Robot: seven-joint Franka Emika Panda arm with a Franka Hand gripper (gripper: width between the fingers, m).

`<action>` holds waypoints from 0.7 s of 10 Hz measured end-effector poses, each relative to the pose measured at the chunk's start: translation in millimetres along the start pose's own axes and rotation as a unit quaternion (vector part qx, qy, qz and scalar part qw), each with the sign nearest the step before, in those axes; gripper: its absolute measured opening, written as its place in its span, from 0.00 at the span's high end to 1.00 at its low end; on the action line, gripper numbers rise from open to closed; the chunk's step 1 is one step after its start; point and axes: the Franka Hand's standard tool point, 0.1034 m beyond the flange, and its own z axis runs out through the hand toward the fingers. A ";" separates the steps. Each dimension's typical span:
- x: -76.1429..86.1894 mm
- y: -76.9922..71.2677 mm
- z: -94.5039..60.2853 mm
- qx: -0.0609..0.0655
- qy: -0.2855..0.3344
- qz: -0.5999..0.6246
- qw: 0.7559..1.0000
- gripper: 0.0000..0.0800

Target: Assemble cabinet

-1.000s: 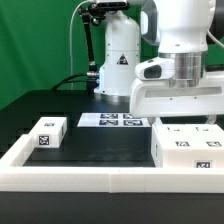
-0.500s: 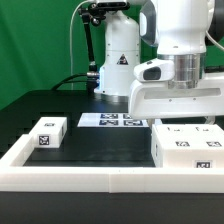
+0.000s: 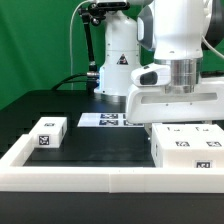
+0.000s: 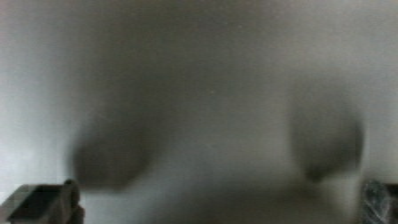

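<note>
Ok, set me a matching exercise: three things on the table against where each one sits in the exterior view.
Things:
1. small white block
2. marker board
3. large white cabinet part

Places:
A. at the exterior view's right, near the front
B. at the exterior view's left, standing alone
C. lying flat in the middle, farther back

Pairs: 1-B, 2-C, 3-A

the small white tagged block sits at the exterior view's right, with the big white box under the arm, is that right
Not quite. The small white block sits at the exterior view's left, not its right, as the exterior view shows. The big white box is indeed under the arm.
</note>
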 end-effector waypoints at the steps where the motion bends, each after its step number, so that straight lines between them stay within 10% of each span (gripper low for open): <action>1: -0.2 -0.7 0.2 0.000 0.000 -0.001 1.000 0.00; 7: 13.1 -1.9 -1.4 0.002 0.013 -0.012 1.000 0.00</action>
